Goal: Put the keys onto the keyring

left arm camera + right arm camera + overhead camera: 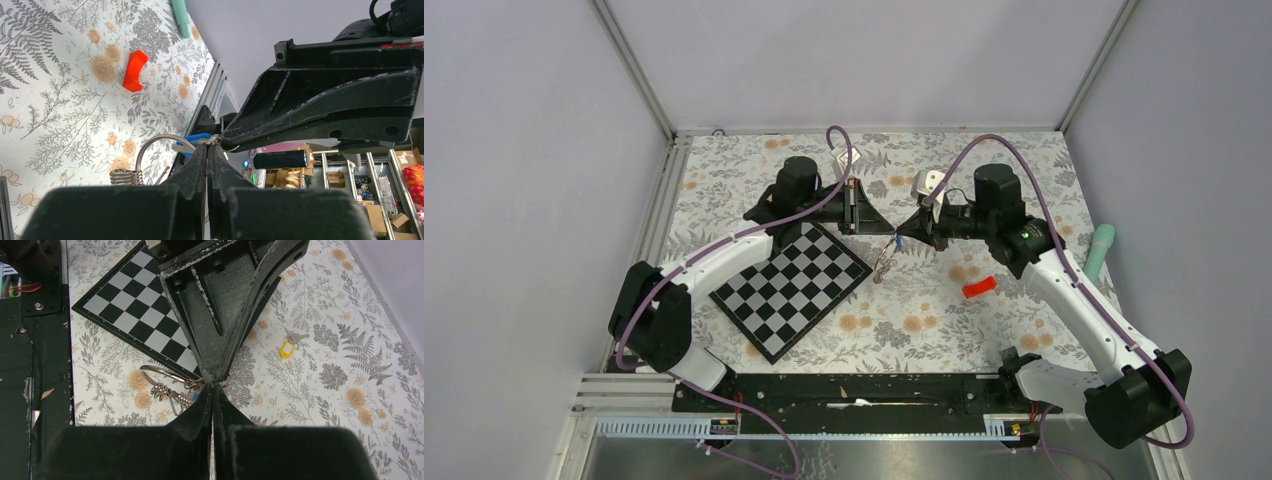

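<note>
Where the two arms meet tip to tip above the bench (pixel 944 310), left fingers (pixel 197 167) and right fingers (pixel 202 412) are seen pressed together. Keyring (pixel 150 143) and blue-capped key (pixel 196 139) are noted hanging just beside the tips; which pair pinches them cannot be told. Yellow-headed key (pixel 286 348) is seen lying on the bench, well apart from the tips.

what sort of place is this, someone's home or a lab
Most likely a robotics lab test cell: plain grey panel walls in silver aluminium framing enclose the floral-print table cover, and the left wrist view shows storage shelves crammed with cardboard boxes.
</note>
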`<state>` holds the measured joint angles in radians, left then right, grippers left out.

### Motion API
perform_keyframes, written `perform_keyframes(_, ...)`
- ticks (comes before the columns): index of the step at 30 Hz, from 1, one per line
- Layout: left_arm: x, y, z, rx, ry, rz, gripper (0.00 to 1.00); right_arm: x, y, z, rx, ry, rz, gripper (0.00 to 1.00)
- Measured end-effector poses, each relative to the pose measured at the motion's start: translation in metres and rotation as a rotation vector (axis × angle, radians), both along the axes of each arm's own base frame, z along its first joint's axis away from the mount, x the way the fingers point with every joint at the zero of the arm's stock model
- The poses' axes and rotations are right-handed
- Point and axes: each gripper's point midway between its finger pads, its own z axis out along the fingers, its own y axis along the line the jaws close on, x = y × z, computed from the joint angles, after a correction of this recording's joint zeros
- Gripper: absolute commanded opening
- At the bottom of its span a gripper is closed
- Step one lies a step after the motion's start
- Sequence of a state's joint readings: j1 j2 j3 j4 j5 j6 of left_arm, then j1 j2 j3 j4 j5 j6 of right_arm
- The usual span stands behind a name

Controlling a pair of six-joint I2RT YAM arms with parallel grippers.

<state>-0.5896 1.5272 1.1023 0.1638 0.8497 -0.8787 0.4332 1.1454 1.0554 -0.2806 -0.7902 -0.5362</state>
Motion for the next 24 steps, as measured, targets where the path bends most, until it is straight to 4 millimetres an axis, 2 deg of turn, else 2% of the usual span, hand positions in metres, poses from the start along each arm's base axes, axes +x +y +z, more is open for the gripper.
perform_keyframes(15, -0.003, 0.003, -0.020, 0.081, 0.014, 0.008, 0.00, 0.007, -0.004, -0.003, -0.034, -0.044, -0.018, 0.00)
perform_keyframes(24, 0.009, 0.006, -0.021, 0.137, -0.037, 0.057, 0.00, 0.003, -0.006, -0.019, -0.058, -0.020, -0.009, 0.00)
